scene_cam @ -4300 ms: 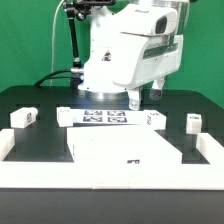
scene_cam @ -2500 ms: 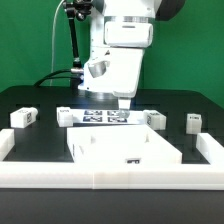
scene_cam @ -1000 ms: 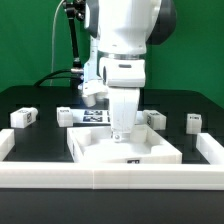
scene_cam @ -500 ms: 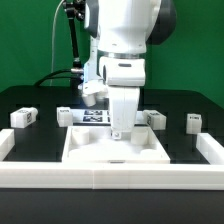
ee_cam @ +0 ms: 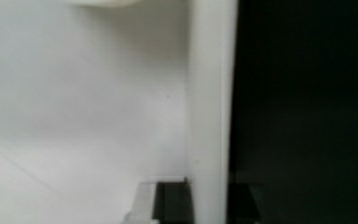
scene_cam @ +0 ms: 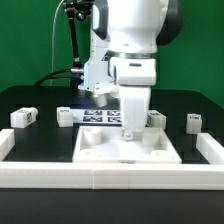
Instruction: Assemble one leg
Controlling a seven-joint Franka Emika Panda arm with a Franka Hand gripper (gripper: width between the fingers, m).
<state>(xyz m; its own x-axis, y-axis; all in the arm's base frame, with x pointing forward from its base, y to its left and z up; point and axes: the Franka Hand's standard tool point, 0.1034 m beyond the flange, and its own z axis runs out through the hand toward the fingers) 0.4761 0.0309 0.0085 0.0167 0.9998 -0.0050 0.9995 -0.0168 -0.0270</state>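
Note:
The large white board with a raised rim lies on the black table in front of the arm. My gripper points straight down at the board's far rim. In the wrist view the rim runs between my dark fingers, so the gripper is shut on it. The board's flat face fills one side and the black table the other. Small white tagged legs stand apart: one at the exterior view's far left, one nearer the middle, one by the arm, one at the right.
The marker board lies flat behind the white board, partly hidden by the arm. A white fence runs along the front of the table, with raised ends at the left and right.
My gripper came down from above the marker board onto the white board's far rim. In the last second gripper and board have slid together toward the exterior view's right.

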